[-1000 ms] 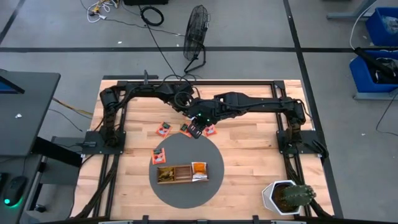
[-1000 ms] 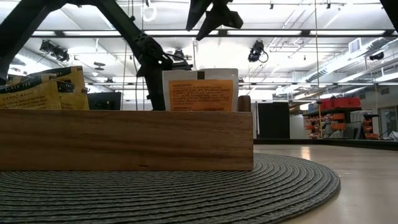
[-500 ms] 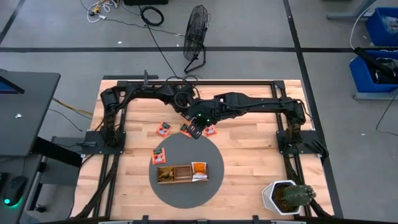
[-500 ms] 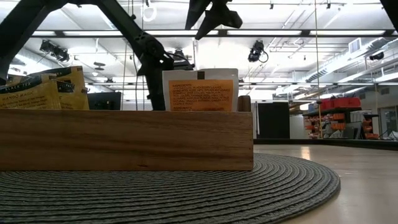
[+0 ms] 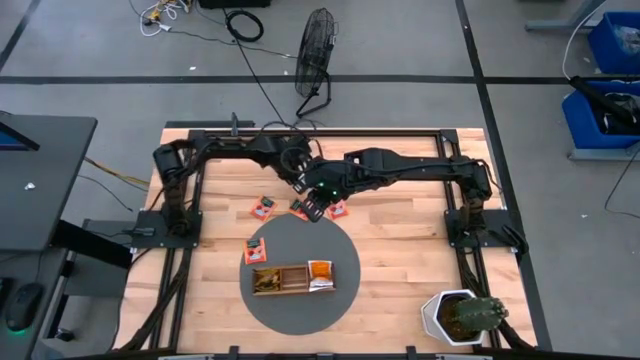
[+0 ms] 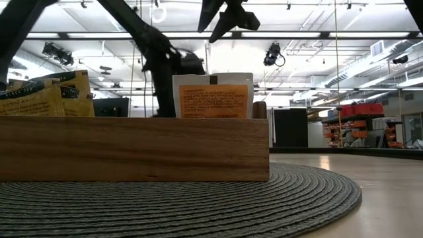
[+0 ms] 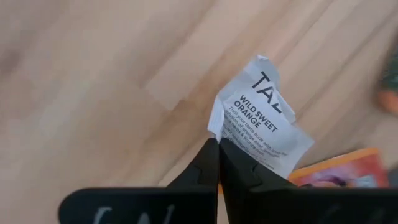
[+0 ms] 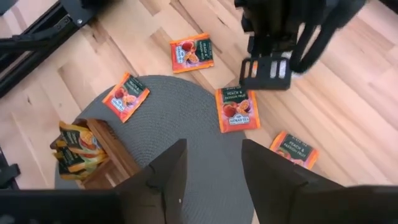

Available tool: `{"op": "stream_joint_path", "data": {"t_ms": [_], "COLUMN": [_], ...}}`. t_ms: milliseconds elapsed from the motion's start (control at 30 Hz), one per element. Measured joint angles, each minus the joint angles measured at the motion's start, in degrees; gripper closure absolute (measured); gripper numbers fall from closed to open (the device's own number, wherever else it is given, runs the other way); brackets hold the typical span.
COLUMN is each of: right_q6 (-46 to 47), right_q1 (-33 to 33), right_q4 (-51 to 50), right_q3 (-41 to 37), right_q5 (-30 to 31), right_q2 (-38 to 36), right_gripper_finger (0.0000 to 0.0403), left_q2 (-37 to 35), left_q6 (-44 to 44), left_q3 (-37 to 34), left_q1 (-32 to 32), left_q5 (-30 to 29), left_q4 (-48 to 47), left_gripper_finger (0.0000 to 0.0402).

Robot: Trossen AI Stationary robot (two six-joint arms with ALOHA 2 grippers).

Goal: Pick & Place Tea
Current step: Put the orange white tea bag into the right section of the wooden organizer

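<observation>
My left gripper [image 7: 217, 149] hangs over the wooden table just beyond the grey round mat [image 5: 300, 300] and is shut on a white tea sachet [image 7: 264, 124] printed "Wild Sweet Orange". An orange sachet [image 7: 348, 171] lies flat under it. Several more orange sachets [image 8: 237, 109] [image 8: 191, 53] [image 8: 126, 94] [image 8: 293, 149] lie flat on the mat and the table. My right gripper [image 8: 211, 180] hovers open above them, holding nothing. The wooden tray [image 5: 293, 280] stands on the mat, with yellow sachets [image 6: 46, 96] and an orange-and-white one [image 6: 213, 96] upright in it. My left gripper pinches the white sachet by one edge near a corner [image 7: 219, 132], between its two fingertips. The fingers come from above, pointing steeply down. The paper is creased beside the tips. The rest of the sachet sticks out past the fingers, tilted and seemingly clear of the table.
A potted cactus [image 5: 462, 315] stands at the near right corner. The arms' black frame [image 5: 300, 133] runs along the table's far edge and sides. My right arm [image 5: 400, 165] reaches across above the left gripper [image 5: 300, 186]. Bare wood lies right of the mat.
My left gripper has risen a little and rolled about its own axis, and it shows blurred in the low view. My right arm has kept still.
</observation>
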Motion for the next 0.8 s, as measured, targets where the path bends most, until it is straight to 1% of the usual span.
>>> {"op": "stream_joint_path", "data": {"t_ms": [233,367,533,667,800], "right_q6": [1.6,4.9,4.5,4.5,3.5], "right_q1": [-2.2,-4.1,-6.9,-9.4,-11.4], "right_q4": [-0.4,-0.3,1.0,2.0,6.0], "right_q3": [0.0,0.0,0.0,0.0,0.0], "right_q5": [0.1,2.2,3.3,1.2,-2.3], "right_q2": [-2.5,-5.1,-7.5,-8.1,-8.0], "right_gripper_finger": [0.0243,0.0243,0.0243,0.0243,0.0243], "left_q2": [-8.8,-14.6,-21.9,-26.9,-30.2], "left_q6": [1.7,1.9,1.5,0.6,-0.5], "left_q3": [0.1,0.2,0.2,0.2,0.3], "left_q1": [-0.5,-1.1,-1.7,-2.7,-4.4], "left_q5": [-3.1,-5.7,-6.0,-6.2,-6.6], "left_q4": [0.3,0.2,0.7,1.6,2.1], "left_gripper_finger": [0.0398,0.0398,0.0399,0.0399,0.0399]}}
